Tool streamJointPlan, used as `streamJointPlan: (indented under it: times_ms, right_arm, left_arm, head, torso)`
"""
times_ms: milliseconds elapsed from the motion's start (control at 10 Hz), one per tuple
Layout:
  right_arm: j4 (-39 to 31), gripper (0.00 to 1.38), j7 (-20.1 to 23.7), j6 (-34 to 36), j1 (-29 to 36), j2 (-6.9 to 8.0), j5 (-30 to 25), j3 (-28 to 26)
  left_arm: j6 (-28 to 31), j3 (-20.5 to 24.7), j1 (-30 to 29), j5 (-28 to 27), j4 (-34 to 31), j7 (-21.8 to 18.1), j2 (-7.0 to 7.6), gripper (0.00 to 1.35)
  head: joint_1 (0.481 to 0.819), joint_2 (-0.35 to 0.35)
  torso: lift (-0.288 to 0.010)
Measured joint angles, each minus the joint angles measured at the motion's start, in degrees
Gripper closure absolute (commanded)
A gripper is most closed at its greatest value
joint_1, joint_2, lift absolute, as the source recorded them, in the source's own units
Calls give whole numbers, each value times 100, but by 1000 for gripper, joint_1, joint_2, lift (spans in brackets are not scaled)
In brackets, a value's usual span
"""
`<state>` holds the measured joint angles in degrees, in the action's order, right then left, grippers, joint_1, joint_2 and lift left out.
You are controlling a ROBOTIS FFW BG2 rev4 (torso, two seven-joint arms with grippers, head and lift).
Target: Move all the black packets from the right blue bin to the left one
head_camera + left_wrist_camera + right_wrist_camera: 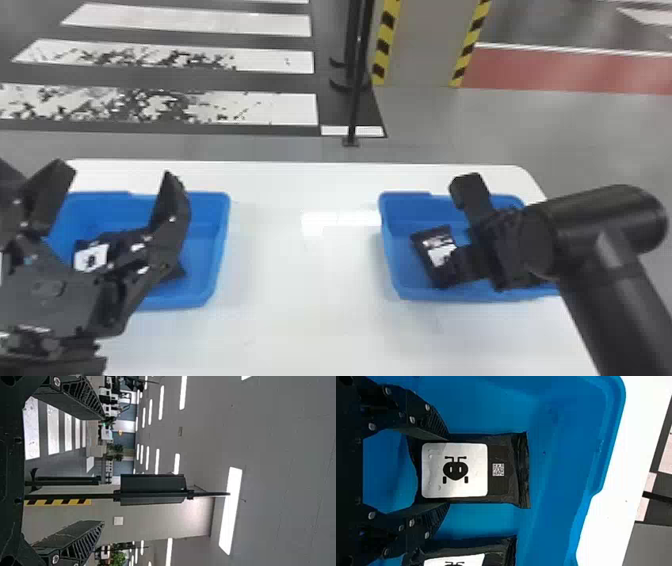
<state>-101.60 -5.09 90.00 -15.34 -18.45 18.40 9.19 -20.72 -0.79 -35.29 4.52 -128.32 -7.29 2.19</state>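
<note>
In the head view my left gripper (114,192) stands open over the left blue bin (218,250). Below it a labelled black packet (90,256) shows, partly covered by the gripper. Two spread fingers frame my left gripper (102,470) in its wrist view, nothing between them. My right gripper (462,262) is low in the right blue bin (392,260), at a black packet (440,250). The right wrist view shows my right gripper (447,471) closing on the long sides of this black packet (496,485), label facing the camera. Beside it lies another black packet (494,550).
Both bins stand on a white table (305,280), with a wide stretch of tabletop between them. The right forearm (620,280) covers the right bin's near right corner. Beyond the table a black pole (354,110) stands on the floor.
</note>
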Motion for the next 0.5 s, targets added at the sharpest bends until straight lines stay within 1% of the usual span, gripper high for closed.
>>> streamJointPlan:
  times_ms: [200, 300, 500]
  right_arm:
    - [65, 1084, 3, -10, 15, -2, 8, -35]
    - [114, 1131, 7, -81, 46, -2, 37, -67]
    - [39, 1131, 1, -392, 234, 3, 100, -165]
  left_arm:
    - [-10, 13, -4, -9, 0, 0, -8, 96]
    - [-11, 23, -8, -11, 0, 0, -10, 96]
    - [-38, 36, -14, -17, 0, 6, -17, 96]
  head:
    - [695, -111]
    - [695, -111]
    - [695, -106]
  torso:
    - [-140]
    - [-140]
    - [-140]
